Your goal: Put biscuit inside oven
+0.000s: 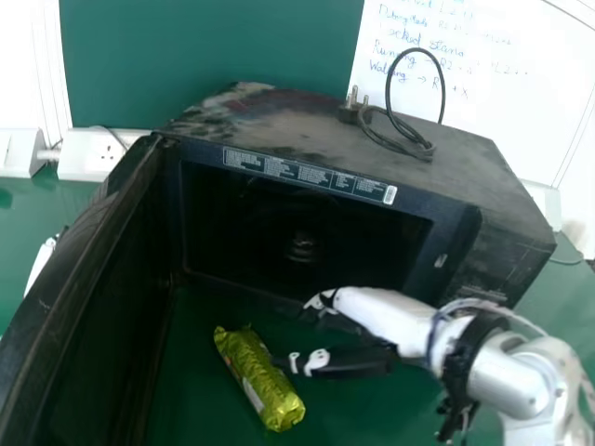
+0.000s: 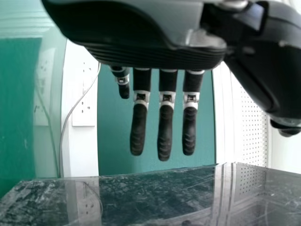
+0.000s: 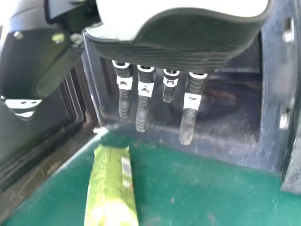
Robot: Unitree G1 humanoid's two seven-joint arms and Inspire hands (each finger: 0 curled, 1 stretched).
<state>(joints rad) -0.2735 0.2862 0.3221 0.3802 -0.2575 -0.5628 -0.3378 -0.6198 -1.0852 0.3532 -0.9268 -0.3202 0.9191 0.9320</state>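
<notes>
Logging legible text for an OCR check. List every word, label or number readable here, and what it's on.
"Running": handwritten, whiteboard
"Walking": whiteboard, line below
Rest of whiteboard writing: too blurred
Label strip above oven cavity: too small
Marking low on oven's front right: too faint
Biscuit packet, pale patch: too blurred

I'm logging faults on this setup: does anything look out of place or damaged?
The plug and looped cord lie on top of the oven rather than in a socket; odd if they are the oven's own. Its upper surface is also blotchy, as if dirty or worn.
</notes>
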